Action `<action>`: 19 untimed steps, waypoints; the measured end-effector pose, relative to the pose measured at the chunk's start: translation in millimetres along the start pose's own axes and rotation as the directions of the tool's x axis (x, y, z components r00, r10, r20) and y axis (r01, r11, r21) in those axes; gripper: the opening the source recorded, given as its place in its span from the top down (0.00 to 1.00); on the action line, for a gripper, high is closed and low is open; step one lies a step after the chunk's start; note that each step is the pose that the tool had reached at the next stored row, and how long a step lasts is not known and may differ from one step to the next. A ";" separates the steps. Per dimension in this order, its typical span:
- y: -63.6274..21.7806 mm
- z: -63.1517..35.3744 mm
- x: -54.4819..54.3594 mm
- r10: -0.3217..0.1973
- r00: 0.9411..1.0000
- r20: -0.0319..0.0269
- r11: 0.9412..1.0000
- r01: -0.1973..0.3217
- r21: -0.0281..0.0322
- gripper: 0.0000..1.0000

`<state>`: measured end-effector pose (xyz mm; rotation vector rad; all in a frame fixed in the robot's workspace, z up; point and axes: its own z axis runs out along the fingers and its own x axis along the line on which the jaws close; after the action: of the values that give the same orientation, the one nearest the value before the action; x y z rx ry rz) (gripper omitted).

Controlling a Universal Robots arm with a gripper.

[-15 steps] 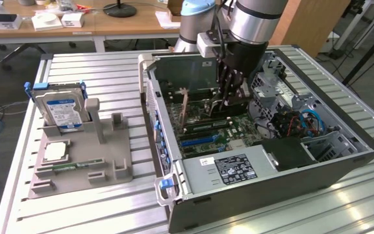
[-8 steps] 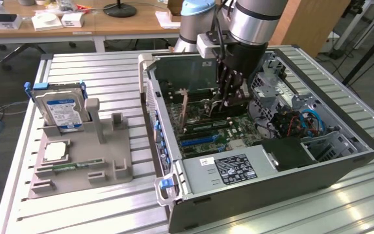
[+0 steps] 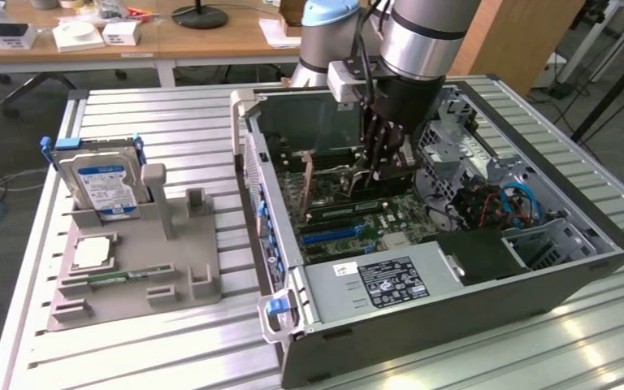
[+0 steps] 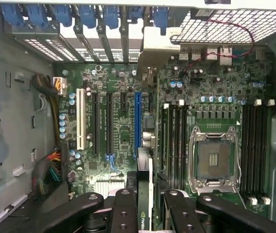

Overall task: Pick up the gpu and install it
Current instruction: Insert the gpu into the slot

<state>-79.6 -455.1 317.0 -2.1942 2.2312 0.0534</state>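
My gripper (image 3: pixel 383 166) reaches down into the open computer case (image 3: pixel 572 268), shut on the gpu (image 3: pixel 347 195). The card stands on edge, its black face and dark green board low over the motherboard (image 3: pixel 340 236). In the wrist view the black fingers (image 4: pixel 124 208) clamp the card's thin edge (image 4: pixel 146 174) from both sides, the gripper (image 4: pixel 145 206) centred on it. The card runs beside the long blue slot (image 4: pixel 138 121) toward the rear brackets, its metal end plate (image 4: pixel 157 46) near the blue clips. Whether it sits in a slot I cannot tell.
The motherboard has an empty CPU socket (image 4: pixel 215 160), memory slots (image 4: pixel 174 136) and cable bundles (image 4: pixel 50 170). Outside the case, a grey holder (image 3: pixel 139 260) carries the silver hard drive (image 3: pixel 101 183) and the square CPU chip (image 3: pixel 92 252). A drive cage and blue cables (image 3: pixel 513 199) crowd the case's far side.
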 end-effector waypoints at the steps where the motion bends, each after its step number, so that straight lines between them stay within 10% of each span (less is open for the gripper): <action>1: 0.0 0.5 0.1 0.000 1.000 0.000 1.000 0.000 0.000 0.74; 19: -0.1 4.0 3.2 0.000 1.000 0.001 1.000 0.000 0.001 0.74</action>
<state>-79.6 -458.2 312.9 -2.1939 2.2303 0.0533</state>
